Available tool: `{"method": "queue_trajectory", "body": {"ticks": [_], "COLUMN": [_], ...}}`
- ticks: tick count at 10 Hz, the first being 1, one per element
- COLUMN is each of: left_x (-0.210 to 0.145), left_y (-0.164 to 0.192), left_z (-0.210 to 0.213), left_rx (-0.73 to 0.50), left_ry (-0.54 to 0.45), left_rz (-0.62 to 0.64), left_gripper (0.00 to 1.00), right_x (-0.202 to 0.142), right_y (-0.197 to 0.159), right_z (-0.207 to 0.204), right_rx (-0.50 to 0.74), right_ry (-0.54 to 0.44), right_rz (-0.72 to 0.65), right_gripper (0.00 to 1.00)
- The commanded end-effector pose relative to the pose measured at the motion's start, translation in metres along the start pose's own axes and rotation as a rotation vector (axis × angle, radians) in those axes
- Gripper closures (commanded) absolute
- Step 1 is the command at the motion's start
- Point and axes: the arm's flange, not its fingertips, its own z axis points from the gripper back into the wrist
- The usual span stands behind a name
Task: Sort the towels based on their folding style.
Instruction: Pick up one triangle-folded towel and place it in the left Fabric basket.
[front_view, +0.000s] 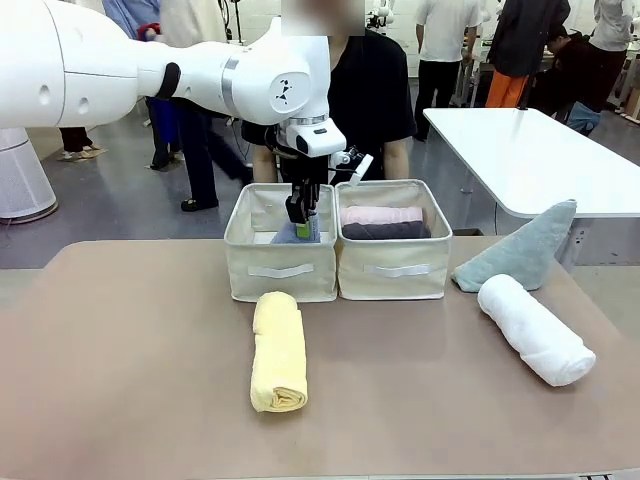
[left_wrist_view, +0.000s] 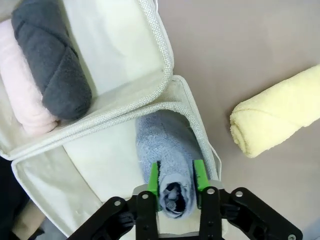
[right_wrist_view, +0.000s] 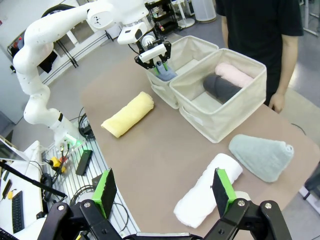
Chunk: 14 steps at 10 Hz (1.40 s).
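Note:
My left gripper (front_view: 303, 222) (left_wrist_view: 176, 177) reaches down into the left beige basket (front_view: 280, 272), shut on the tip of a blue cone-folded towel (left_wrist_view: 165, 140) (front_view: 288, 238) that lies against the basket's wall. In the right basket (front_view: 395, 270) lie a rolled pink towel (front_view: 383, 214) and a rolled dark grey towel (front_view: 385, 231). On the table, a yellow roll (front_view: 279, 350) lies in front of the left basket. A white roll (front_view: 535, 328) and a pale grey-blue cone (front_view: 525, 255) lie at the right. My right gripper (right_wrist_view: 164, 187) hangs open high off to the side of the white roll (right_wrist_view: 207, 190).
A person in a black shirt (front_view: 370, 90) stands behind the baskets at the far edge. A white table (front_view: 540, 150) stands behind on the right. Bare tabletop spreads across the left and the front middle.

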Motion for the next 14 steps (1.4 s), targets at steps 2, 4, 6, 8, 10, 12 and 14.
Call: {"method": "queue_trajectory", "body": {"ticks": [2, 4, 6, 8, 10, 12, 14], "left_x": [-0.003, -0.004, -0.005, -0.008, -0.011, -0.014, -0.017], "left_y": [0.003, 0.003, 0.002, 0.001, 0.0, -0.001, -0.003], "left_z": [0.0, 0.001, 0.003, 0.01, 0.016, 0.024, 0.029], "left_rx": [-0.02, -0.021, -0.015, 0.005, 0.027, 0.053, 0.067], "left_ry": [0.004, 0.001, 0.001, -0.001, -0.004, -0.011, -0.02], "left_rz": [0.016, 0.015, 0.02, 0.03, 0.037, 0.04, 0.044], "left_gripper": [0.0, 0.0, 0.0, 0.0, 0.0, 0.0, 0.0], "right_x": [-0.001, -0.001, -0.001, -0.001, -0.001, -0.001, -0.001], "right_y": [-0.001, -0.001, -0.001, -0.001, -0.001, -0.001, -0.001], "right_z": [-0.001, -0.001, -0.001, -0.001, -0.001, -0.001, -0.001], "right_rx": [0.001, 0.001, 0.001, 0.001, 0.001, 0.001, 0.001], "right_ry": [-0.01, -0.01, -0.01, -0.01, -0.01, -0.01, -0.01], "right_rz": [0.01, 0.01, 0.01, 0.01, 0.01, 0.01, 0.01], "right_gripper": [0.0, 0.0, 0.0, 0.0, 0.0, 0.0, 0.0]}}
